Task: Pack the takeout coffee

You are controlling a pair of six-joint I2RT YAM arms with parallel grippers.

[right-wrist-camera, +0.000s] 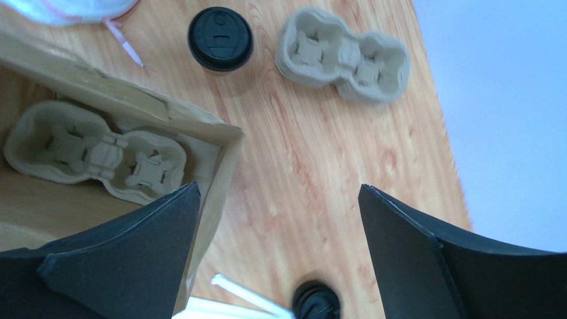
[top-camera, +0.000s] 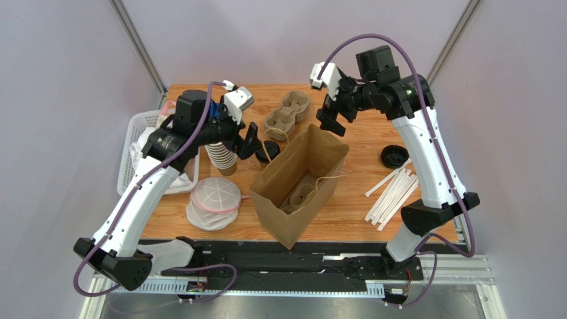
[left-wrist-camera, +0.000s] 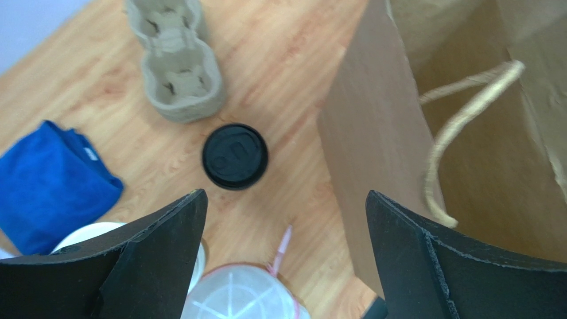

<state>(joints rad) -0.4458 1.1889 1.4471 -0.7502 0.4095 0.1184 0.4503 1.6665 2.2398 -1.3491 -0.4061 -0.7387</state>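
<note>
Takeout coffee [left-wrist-camera: 235, 156] upright on bench [top-camera: 363, 133], toward far edge, betw. paper bag [top-camera: 286, 199] and spare carrier [top-camera: 287, 109]. Left claw [left-wrist-camera: 286, 259], right claw [right-wrist-camera: 279, 259]: both wide, empty. Judged light, thin-walled, crushable; lid may pop. Rec. gentle grip on cup wall below lid, kept upright.

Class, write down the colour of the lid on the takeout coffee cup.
The lid is black, seen best in the left wrist view.
</note>
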